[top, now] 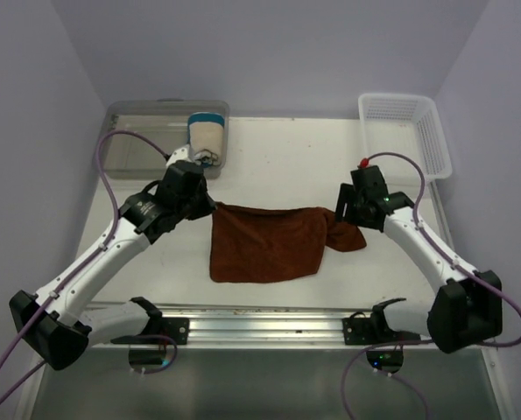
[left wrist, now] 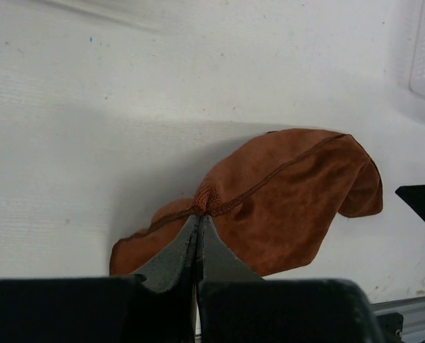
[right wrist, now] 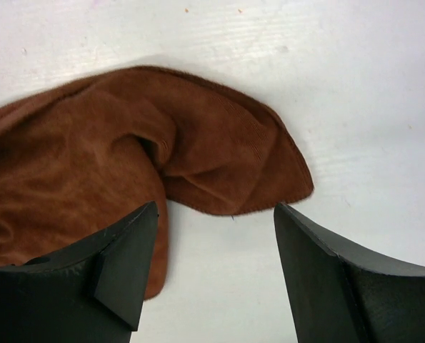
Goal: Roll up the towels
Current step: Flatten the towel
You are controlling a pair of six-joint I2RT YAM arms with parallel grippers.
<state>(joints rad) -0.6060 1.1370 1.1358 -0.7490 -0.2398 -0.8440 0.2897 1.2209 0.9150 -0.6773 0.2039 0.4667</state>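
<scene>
The rust-brown towel (top: 264, 243) lay spread on the table (top: 278, 157), its right corner bunched. The left gripper (left wrist: 198, 218) was pinched tight on the hem at that towel's far left corner. The right gripper (right wrist: 216, 209) stood wide apart over its right corner, gripping nothing. The cream towel (top: 207, 133) sat in the clear bin (top: 129, 140), beyond the rust-brown towel's far left

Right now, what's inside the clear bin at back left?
One rolled cream towel with a blue edge, at the right end of the bin. Its lower end is in plain view, just right of the left arm.
</scene>
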